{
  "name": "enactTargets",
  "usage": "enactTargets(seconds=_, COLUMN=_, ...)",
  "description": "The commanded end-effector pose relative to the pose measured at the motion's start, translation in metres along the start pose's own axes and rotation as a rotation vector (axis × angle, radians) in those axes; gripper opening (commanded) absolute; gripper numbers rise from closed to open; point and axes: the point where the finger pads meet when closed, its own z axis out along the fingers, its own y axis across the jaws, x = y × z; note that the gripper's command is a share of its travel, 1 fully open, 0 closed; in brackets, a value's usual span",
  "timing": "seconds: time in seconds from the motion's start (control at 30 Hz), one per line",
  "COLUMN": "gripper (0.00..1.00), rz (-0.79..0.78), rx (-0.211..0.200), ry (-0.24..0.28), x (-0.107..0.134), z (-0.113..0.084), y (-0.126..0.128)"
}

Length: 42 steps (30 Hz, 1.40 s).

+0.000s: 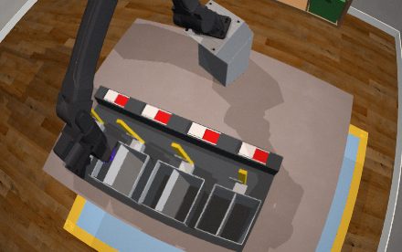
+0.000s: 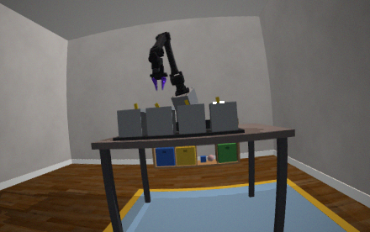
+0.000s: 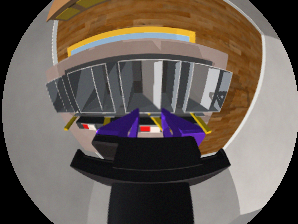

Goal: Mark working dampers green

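From the top, four red-showing sliders (image 1: 183, 125) (image 3: 90, 127) are seen between ten and four o'clock; the eight-o'clock damper is mostly hidden by the arm (image 1: 82, 68) (image 2: 170, 55) (image 3: 150, 200).
Exterior: the gripper (image 1: 111, 156) (image 2: 159, 89) (image 3: 150, 111) is held part-open, gripping nothing, above the dampers (image 1: 174, 188) (image 2: 191, 118) (image 3: 150, 85).
Wrist: a blue mat (image 1: 347, 169) (image 2: 219, 210) (image 3: 135, 38) is seen at twelve.

The 4 sliders (image 1: 162, 117) show red beside white, and the handles (image 1: 131, 131) (image 3: 201, 123) are yellow.

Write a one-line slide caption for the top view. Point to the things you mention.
Four red-and-white status sliders (image 1: 206, 132) line a dark bar (image 1: 227, 141) before open grey box-shaped dampers (image 1: 228, 215) with yellow handles (image 1: 184, 153).
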Motion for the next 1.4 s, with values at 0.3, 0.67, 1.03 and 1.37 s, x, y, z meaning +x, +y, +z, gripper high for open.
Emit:
enactTargets(seconds=0.3, gripper=0.36, rz=0.007, rx=-0.010, ry=-0.001, x=-0.023, z=0.001, y=0.064)
enactTargets(seconds=0.67, gripper=0.36, rz=0.004, rx=-0.011, ry=0.003, x=-0.016, z=-0.002, y=0.184)
enactTargets(seconds=1.03, gripper=0.36, rz=0.025, rx=0.003, ry=0.012, x=-0.013, z=0.004, y=0.181)
enactTargets(seconds=1.37, gripper=0.36, rz=0.023, rx=0.002, ry=0.012, x=-0.012, z=0.004, y=0.183)
